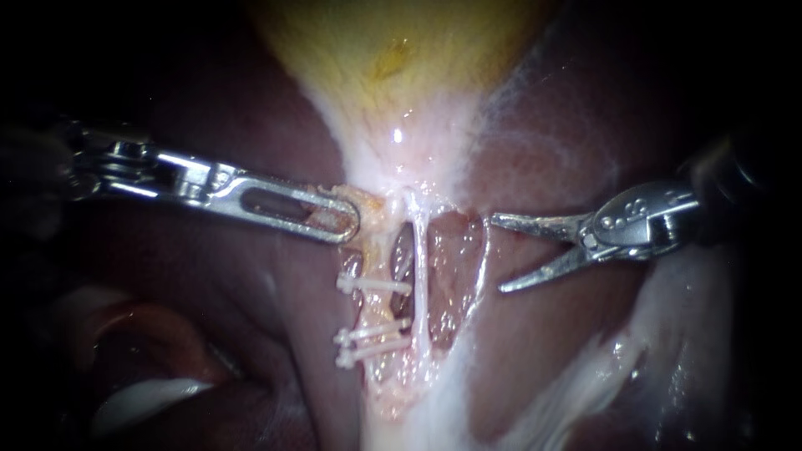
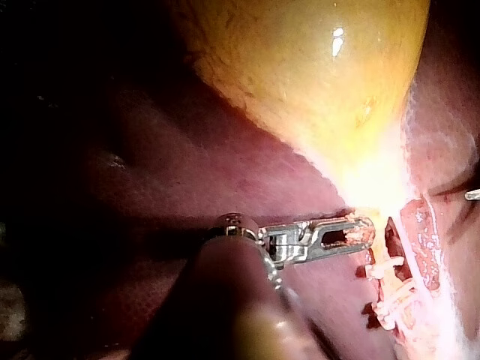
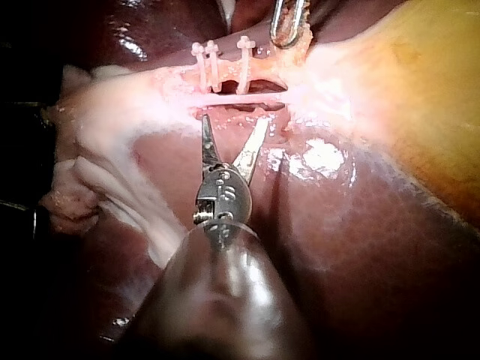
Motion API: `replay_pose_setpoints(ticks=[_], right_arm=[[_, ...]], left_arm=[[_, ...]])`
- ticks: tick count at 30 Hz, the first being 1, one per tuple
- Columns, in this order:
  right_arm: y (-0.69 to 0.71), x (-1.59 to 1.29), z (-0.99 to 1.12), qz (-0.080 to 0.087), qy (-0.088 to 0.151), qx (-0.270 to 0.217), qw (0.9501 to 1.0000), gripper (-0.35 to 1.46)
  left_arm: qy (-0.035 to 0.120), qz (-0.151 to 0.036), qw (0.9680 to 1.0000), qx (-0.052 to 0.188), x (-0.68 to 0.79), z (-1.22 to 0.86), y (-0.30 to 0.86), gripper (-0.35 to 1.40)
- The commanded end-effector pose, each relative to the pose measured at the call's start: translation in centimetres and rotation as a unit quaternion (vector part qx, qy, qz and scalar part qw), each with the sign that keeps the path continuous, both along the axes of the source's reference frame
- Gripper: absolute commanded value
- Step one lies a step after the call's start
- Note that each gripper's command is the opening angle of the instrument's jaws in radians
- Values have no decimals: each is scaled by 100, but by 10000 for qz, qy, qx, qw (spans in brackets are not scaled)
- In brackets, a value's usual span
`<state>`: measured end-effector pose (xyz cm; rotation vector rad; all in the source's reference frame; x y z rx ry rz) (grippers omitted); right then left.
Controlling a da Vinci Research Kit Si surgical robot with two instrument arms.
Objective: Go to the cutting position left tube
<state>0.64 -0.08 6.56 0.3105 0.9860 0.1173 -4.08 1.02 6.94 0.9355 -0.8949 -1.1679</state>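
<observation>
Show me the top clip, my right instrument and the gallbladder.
Top clip (image 1: pixel 373 286): endoscope view, middle of its bar.
Right instrument (image 1: pixel 497 255): endoscope view, midway between its open jaw tips.
Gallbladder (image 1: pixel 393 58): endoscope view, its yellow wall.

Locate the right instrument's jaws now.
In the endoscope view the right instrument enters from the right, its open jaws over the liver, tips just right of a thin strand and apart from the left tube carrying the clips.

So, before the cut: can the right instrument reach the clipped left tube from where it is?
Probably not directly. The right instrument, blades open, sits apart from the left tube, and two thin pale strands stand between them; it would have to pass over those.
</observation>
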Motion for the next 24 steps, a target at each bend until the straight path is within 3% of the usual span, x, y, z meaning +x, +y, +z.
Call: replay_pose_setpoints(ticks=[1,9,13,18,24], right_arm=[[0,0,0,-5,2,1,10000,133],[-1,0,0,-17,10,6,10000,133],[-1,0,0,-17,10,6,10000,133],[-1,1,0,-16,10,6,10000,133],[-1,2,0,-10,11,38,10000,133]], left_arm=[[0,1,10000,0,1,0,0,-25],[-28,28,10000,34,17,-14,4,-25],[-18,-63,10000,48,32,-31,17,-25],[-123,-291,9994,105,52,-58,35,-25],[-106,-312,9994,80,56,-64,36,-25]])
